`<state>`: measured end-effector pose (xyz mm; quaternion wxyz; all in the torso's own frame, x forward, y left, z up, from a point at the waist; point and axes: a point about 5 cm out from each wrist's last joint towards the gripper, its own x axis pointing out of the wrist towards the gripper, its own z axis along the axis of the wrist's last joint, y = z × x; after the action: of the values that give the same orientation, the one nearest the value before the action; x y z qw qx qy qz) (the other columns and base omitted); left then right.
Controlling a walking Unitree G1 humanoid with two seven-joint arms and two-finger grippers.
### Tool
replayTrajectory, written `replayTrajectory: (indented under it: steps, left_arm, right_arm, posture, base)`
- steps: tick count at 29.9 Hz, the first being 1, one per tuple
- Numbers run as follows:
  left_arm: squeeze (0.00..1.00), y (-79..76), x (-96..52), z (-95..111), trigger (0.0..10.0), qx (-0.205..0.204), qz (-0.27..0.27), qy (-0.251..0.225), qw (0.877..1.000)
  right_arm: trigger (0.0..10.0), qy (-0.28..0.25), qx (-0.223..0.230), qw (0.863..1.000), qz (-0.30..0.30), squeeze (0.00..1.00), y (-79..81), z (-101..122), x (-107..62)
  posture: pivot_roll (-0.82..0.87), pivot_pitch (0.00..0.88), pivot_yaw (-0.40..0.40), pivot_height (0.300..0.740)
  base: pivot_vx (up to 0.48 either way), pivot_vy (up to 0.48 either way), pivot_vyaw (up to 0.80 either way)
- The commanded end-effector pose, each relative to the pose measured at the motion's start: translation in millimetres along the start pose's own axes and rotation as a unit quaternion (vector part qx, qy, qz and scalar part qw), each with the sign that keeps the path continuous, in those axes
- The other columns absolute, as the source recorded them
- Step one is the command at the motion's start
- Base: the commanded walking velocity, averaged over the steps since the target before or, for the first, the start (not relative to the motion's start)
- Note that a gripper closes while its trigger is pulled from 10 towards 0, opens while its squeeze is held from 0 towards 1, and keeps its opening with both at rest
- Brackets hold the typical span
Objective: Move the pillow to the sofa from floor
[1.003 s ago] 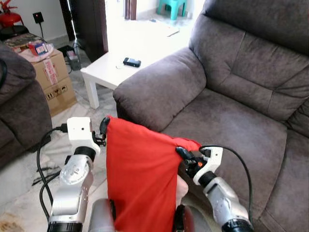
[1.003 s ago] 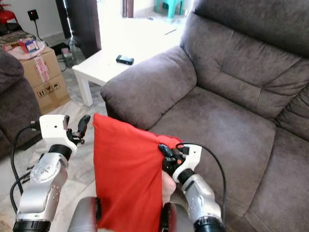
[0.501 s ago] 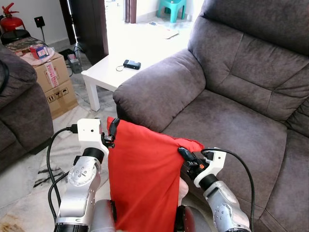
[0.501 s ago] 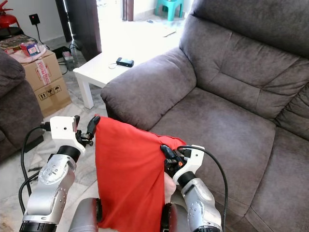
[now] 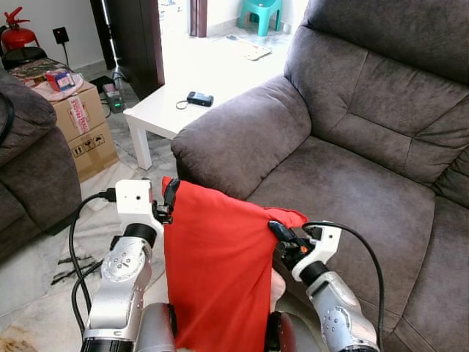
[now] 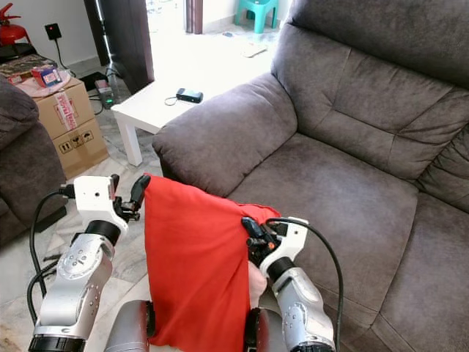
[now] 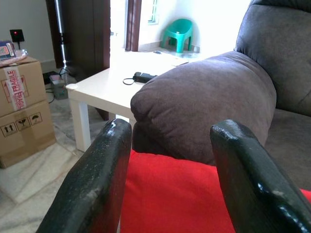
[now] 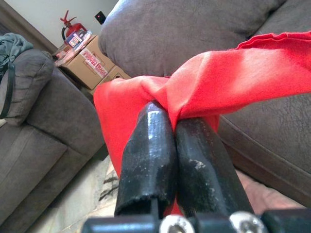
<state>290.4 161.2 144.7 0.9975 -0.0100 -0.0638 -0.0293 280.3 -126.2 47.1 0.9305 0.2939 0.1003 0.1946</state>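
Pillow (image 5: 216,271), a red fabric one, hangs in the air between the two arms, close in front of the robot and just short of the front edge of the grey sofa (image 5: 344,158), its top edge level with the seat cushion and its lower part dropping out of sight. The right gripper (image 6: 253,233) has its two black fingers (image 8: 148,155) clenched together on a bunched fold at the pillow's upper right corner, the cloth pinched between them. The left gripper (image 5: 170,199) sits at the pillow's upper left corner; in the left wrist view its fingers (image 7: 95,187) stand spread apart with the red cloth lying between and beyond them, and I cannot tell whether they touch it. Behind the pillow rises the sofa's padded armrest (image 5: 245,136). Beyond the armrest stands a low white table (image 5: 172,110) with a small dark device (image 5: 199,97) on top. Farther to the left, a cardboard box (image 5: 77,117) carries red tape printed "FRAGILE" and black handling symbols on its side; a small packet rests on it, its print too small to read. A red fire extinguisher (image 5: 18,37) stands by the wall, and a teal plastic stool (image 5: 261,11) sits in the bright area behind the table.
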Motion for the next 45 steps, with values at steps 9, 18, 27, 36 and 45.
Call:
replayTrajectory:
  steps: [9, 18, 27, 36, 45]
  left_arm:
    - [0.00, -2.3, 1.9, -2.0, 10.0, 0.005, -0.006, 0.005, 1.000]
    - [0.00, -3.1, 4.4, -2.0, 10.0, 0.005, -0.008, 0.005, 1.000]
    - [0.00, -3.4, 5.2, -1.7, 10.0, 0.005, -0.007, 0.004, 1.000]
    - [0.00, -3.9, 3.1, -2.4, 10.0, 0.005, -0.007, 0.006, 1.000]
    - [0.00, -3.3, 3.3, -2.9, 10.0, 0.005, -0.007, 0.006, 1.000]
  right_arm:
    - [10.0, -0.080, -0.031, 0.996, 0.019, 0.00, 11.2, 35.5, 4.5]
    - [10.0, -0.085, -0.033, 0.996, 0.017, 0.00, 10.2, 38.5, 4.8]
    - [10.0, -0.088, -0.032, 0.995, 0.014, 0.00, 10.6, 38.8, 5.7]
    - [10.0, -0.084, -0.034, 0.996, 0.014, 0.00, 10.0, 37.0, 3.9]
    - [10.0, -0.090, -0.037, 0.995, 0.027, 0.00, 14.1, 42.5, 9.1]
  posture:
    - [0.16, 0.000, -0.124, 0.599]
    - [0.16, 0.000, -0.121, 0.648]
    - [0.16, 0.000, -0.119, 0.698]
    - [0.16, 0.000, -0.125, 0.740]
    - [0.16, 0.000, -0.124, 0.740]
  base:
    - [0.000, 0.000, 0.00]
    - [0.000, 0.000, 0.00]
    - [0.000, 0.000, 0.00]
    - [0.000, 0.000, 0.00]
    - [0.000, 0.000, 0.00]
